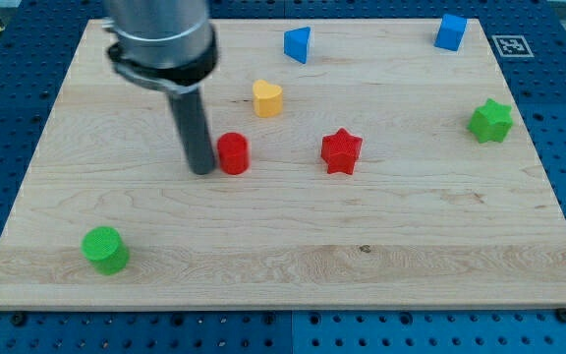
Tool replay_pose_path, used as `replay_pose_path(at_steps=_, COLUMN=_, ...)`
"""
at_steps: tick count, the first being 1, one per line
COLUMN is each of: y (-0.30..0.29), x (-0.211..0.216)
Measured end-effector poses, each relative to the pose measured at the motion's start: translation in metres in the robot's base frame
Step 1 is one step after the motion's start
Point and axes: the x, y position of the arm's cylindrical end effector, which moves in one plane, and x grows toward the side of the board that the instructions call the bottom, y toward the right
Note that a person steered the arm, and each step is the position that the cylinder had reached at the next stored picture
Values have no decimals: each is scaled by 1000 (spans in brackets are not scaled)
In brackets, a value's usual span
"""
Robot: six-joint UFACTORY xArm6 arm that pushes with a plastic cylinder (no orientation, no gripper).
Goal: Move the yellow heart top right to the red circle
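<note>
The dark rod comes down from the view's top left, and my tip [202,169] sits on the wooden board [293,265], just beside the red cylinder [233,153], on its left; I cannot tell whether the two touch. There are no jaws here, only the bare rod, and it holds nothing.

The yellow heart [268,98] lies up and to the right of the red cylinder, near it but apart. Further right, level with the cylinder, is a red star [341,150].

Near the top edge a blue wedge-shaped block [298,44] stands above the heart, and a blue cube [450,31] sits by the top right corner. A green star [490,120] rests near the right edge. A green cylinder [105,249] stands alone at the bottom left, well apart from the rest.
</note>
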Motion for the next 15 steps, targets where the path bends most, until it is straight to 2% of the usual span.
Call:
replay_pose_path(at_steps=1, y=34, x=-2)
replay_pose_path(at_steps=3, y=9, x=-26)
replay_pose_path(at_steps=4, y=73, x=-23)
replay_pose_path(at_steps=5, y=101, x=-22)
replay_pose_path(at_steps=6, y=52, x=-37)
replay_pose_path(at_steps=7, y=27, x=-58)
replay_pose_path(at_steps=8, y=27, x=-58)
replay_pose_path(at_steps=10, y=-19, x=-113)
replay_pose_path(at_steps=11, y=-24, x=-128)
replay_pose_path(at_steps=12, y=37, x=-130)
replay_pose_path(at_steps=13, y=52, x=-128)
replay_pose_path(at_steps=14, y=51, x=-128)
replay_pose_path(at_steps=15, y=12, x=-128)
